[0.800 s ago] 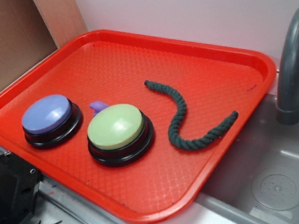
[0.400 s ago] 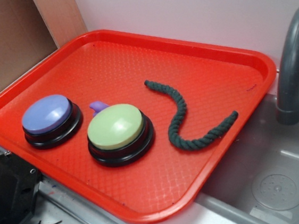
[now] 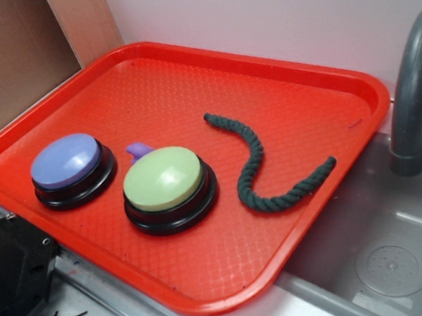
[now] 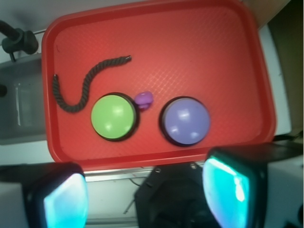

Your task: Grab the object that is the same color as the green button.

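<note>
A dark green twisted rope piece lies in a wavy S on the red tray, right of the green button. In the wrist view the rope lies at the tray's left, just above and left of the green button. My gripper hangs high over the tray's near edge, far from the rope. It is open, its two cyan pads wide apart with nothing between them. The exterior view does not show the gripper.
A lavender-blue domed button sits left of the green one, with a small purple piece between them. A grey faucet and sink basin lie to the tray's right. Black robot base stands at the lower left.
</note>
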Controlling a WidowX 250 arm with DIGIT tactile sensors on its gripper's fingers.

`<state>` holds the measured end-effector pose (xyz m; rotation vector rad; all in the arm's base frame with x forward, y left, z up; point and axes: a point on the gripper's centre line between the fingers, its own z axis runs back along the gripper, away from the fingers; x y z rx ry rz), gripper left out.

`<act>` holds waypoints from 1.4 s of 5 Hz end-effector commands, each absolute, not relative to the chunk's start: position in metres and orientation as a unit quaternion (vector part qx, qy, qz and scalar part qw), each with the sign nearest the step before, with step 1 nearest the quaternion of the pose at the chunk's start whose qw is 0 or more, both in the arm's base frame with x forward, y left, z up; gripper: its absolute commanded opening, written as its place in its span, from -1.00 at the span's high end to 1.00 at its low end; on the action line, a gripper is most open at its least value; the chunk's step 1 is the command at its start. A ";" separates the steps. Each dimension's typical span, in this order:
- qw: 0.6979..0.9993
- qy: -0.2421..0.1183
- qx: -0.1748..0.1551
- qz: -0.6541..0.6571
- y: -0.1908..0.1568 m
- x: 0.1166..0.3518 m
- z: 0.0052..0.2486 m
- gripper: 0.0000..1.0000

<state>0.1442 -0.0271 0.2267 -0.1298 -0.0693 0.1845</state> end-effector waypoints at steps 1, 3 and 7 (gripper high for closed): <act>0.980 -0.067 -0.061 0.175 -0.055 0.190 0.201 -1.00; 0.953 -0.118 -0.072 0.270 -0.081 0.240 0.137 -1.00; 0.944 -0.099 -0.045 0.312 -0.092 0.280 0.040 -1.00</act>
